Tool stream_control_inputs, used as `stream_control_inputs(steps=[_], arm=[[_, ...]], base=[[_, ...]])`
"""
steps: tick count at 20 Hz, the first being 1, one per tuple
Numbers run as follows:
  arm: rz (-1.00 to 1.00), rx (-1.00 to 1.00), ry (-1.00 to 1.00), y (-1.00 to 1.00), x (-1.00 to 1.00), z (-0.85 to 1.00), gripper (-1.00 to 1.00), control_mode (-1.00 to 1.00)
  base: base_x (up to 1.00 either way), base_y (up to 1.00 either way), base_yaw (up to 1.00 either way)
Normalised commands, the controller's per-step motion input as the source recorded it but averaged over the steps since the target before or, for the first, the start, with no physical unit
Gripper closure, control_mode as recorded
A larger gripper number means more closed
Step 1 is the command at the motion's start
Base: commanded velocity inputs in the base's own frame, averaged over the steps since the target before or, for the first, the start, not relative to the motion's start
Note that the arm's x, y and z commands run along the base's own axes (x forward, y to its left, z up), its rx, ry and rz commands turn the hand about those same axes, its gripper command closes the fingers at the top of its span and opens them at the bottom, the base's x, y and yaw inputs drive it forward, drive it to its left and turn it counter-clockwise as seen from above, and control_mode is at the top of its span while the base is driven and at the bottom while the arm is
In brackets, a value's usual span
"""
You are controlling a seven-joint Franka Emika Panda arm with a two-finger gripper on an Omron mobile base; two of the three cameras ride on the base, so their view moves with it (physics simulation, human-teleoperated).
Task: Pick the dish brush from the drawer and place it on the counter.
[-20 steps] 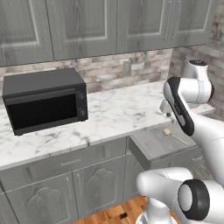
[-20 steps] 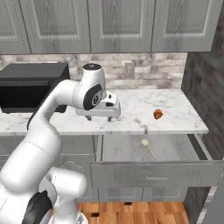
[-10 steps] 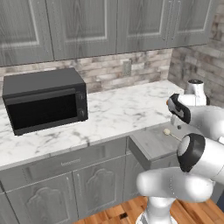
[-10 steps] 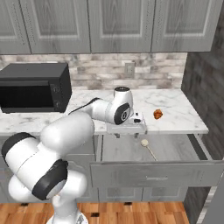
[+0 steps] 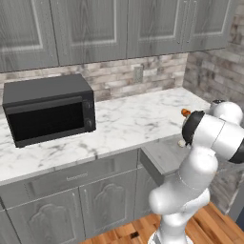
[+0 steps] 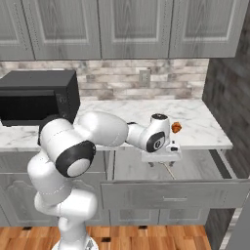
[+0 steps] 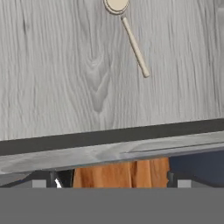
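The gripper (image 6: 161, 155), its opening not discernible, is held over the open drawer (image 6: 141, 171), the brush (image 7: 130, 35) untouched inside.

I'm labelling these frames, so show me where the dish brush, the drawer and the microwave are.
dish brush (image 7: 135, 46), hand view, middle of its tan handle.
drawer (image 6: 136, 168), right base view, bare grey floor inside.
microwave (image 5: 45, 117), left base view, dark door glass.

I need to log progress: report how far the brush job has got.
Done: the drawer stands open. In hand: the gripper hangs over it, holding nothing. Left: the dish brush lies untouched on the drawer floor; it has yet to be grasped, lifted and set on the counter.
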Motion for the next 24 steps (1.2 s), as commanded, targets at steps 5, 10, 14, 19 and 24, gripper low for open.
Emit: stream_control_inputs(steps=[5,10,14,19,24], arm=[[0.0,0.03,-0.02,-0.38,0.29,-0.54,-1.0,-1.0],[0.0,0.03,0.0,-0.34,0.19,-0.47,-1.0,-1.0],[0.0,0.0,0.0,-0.29,0.02,-0.4,-1.0,-1.0],[0.0,0.0,-0.01,-0.33,-0.17,-0.11,-1.0,-1.0],[0.01,0.0,0.0,-0.54,-0.43,-0.05,-1.0,-1.0]], base=[[0.0,0.0,0.0],[0.0,0.0,0.0],[0.0,0.0,0.0],[0.0,0.0,0.0],[0.0,0.0,0.0]])
